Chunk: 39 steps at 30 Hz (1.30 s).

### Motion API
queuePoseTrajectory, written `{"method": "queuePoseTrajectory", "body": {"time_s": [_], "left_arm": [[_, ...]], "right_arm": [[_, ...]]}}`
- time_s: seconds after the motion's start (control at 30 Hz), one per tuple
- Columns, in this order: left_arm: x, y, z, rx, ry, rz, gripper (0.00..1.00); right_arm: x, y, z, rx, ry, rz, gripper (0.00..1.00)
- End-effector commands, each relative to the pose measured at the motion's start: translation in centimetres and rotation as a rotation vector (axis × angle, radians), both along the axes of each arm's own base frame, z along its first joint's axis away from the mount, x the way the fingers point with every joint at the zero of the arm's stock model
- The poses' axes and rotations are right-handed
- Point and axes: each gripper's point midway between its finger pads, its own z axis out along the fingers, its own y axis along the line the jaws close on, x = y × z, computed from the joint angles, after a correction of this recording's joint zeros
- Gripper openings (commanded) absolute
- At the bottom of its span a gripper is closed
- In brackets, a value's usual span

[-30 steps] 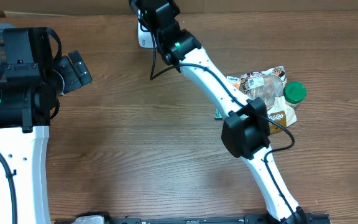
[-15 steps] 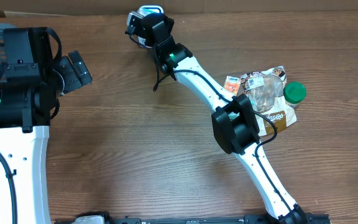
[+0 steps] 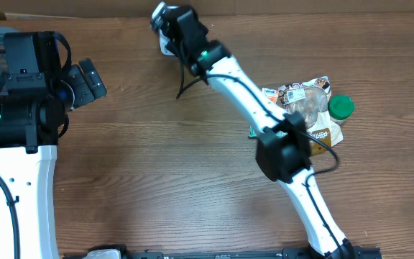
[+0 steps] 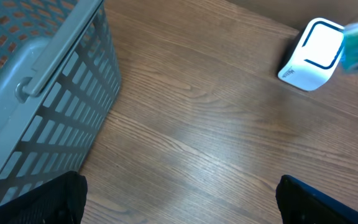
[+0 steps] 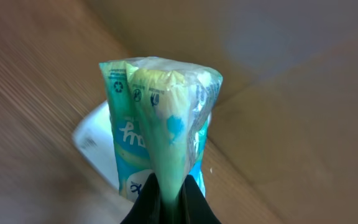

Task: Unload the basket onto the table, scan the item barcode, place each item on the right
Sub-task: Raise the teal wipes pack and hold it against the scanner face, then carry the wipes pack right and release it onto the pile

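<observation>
Overhead: brown wood-grain table [image 3: 157, 173], cardboard wall [image 3: 300, 6] along the 12 o'clock edge. Grey mesh basket [image 4: 42, 93] at 9 o'clock; heap of groceries [image 3: 304, 101] at 3 o'clock. Right gripper [image 5: 169, 200] clamped tight on a green-and-blue packet [image 5: 160, 124], just by the white scanner [image 4: 312, 53] at 12 o'clock. Left gripper [image 3: 86, 81] spread fully wide, holding nothing, near 10 o'clock.

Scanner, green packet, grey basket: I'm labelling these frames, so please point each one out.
scanner [image 4: 314, 51], left wrist view, on its white top face.
green packet [image 5: 160, 124], right wrist view, on its centre seam.
grey basket [image 4: 61, 124], left wrist view, on its slatted side wall.
</observation>
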Motion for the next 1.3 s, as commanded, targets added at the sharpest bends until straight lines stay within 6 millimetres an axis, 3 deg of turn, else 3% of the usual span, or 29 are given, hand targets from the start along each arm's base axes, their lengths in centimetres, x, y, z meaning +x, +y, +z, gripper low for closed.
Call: {"method": "queuePoseTrajectory", "body": {"time_s": [0.0,0.07,0.17,0.33,0.43,0.7,0.8,0.93,0.97,1.1,1.27], "left_arm": [[-0.2,0.3,0.7,0.023,-0.016,-0.006,1.00],[-0.2,0.3,0.7,0.023,-0.016,-0.006,1.00],[-0.2,0.3,0.7,0.023,-0.016,-0.006,0.99],[-0.2,0.3,0.7,0.023,-0.016,-0.006,1.00],[-0.2,0.3,0.7,0.023,-0.016,-0.006,1.00],[-0.2,0.3,0.7,0.023,-0.016,-0.006,1.00],[-0.2,0.3,0.7,0.023,-0.016,-0.006,0.99],[-0.2,0.3,0.7,0.023,-0.016,-0.006,1.00],[-0.2,0.3,0.7,0.023,-0.016,-0.006,0.99],[-0.2,0.3,0.7,0.023,-0.016,-0.006,1.00],[-0.2,0.3,0.7,0.023,-0.016,-0.006,0.99]], "right_arm": [[-3.9,-2.8,12.9,0.449,0.066,-0.154,0.04],[-6.3,-4.8,13.7,0.510,0.178,-0.228,0.04],[-9.9,-8.5,13.2,0.522,0.355,-0.331,0.04],[-15.0,-15.4,9.0,0.431,0.656,-0.541,0.04],[-16.4,-19.4,6.1,0.376,0.777,-0.683,0.04],[-17.0,-26.1,-1.5,0.340,0.934,-0.928,0.04],[-17.6,-27.8,-5.2,0.339,0.997,-0.980,0.04],[-18.4,-28.8,-8.3,0.326,1.034,-1.012,0.04],[-18.4,-28.9,-8.9,0.328,1.035,-1.016,0.09],[-17.9,-29.0,-10.0,0.342,1.017,-1.011,0.34],[-17.6,-28.9,-8.8,0.352,0.995,-0.995,0.39]]}}
